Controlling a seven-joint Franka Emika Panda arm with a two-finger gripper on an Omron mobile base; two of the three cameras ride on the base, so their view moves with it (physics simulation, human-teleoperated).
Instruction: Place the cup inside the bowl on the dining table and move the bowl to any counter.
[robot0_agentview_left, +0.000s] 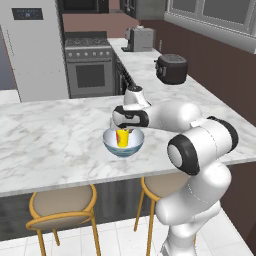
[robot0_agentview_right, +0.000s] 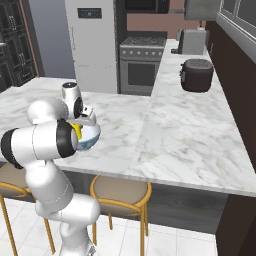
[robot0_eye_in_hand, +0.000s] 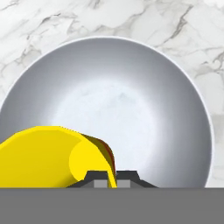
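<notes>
The pale blue-grey bowl (robot0_agentview_left: 131, 148) (robot0_agentview_right: 91, 136) stands on the dining table (robot0_agentview_left: 50, 135) near its front edge. Its white inside (robot0_eye_in_hand: 113, 105) spreads wide in the hand view. The yellow cup (robot0_agentview_left: 121, 138) (robot0_agentview_right: 76, 131) (robot0_eye_in_hand: 43, 157) is down inside the bowl, upright, with a red mark along its rim. My gripper (robot0_agentview_left: 123, 130) (robot0_eye_in_hand: 112, 180) points straight down over the bowl and is shut on the cup's wall, one fingertip on each side of it. In the right base view my forearm covers part of the cup and bowl.
The marble counter (robot0_agentview_left: 165, 90) (robot0_agentview_right: 190, 120) joins the table on the right and runs back to a dark rice cooker (robot0_agentview_left: 171, 68) (robot0_agentview_right: 197, 75). Tan stools (robot0_agentview_left: 62, 202) (robot0_agentview_right: 120, 192) stand under the table's near edge. A stove (robot0_agentview_left: 89, 65) and a fridge (robot0_agentview_left: 35, 50) stand behind.
</notes>
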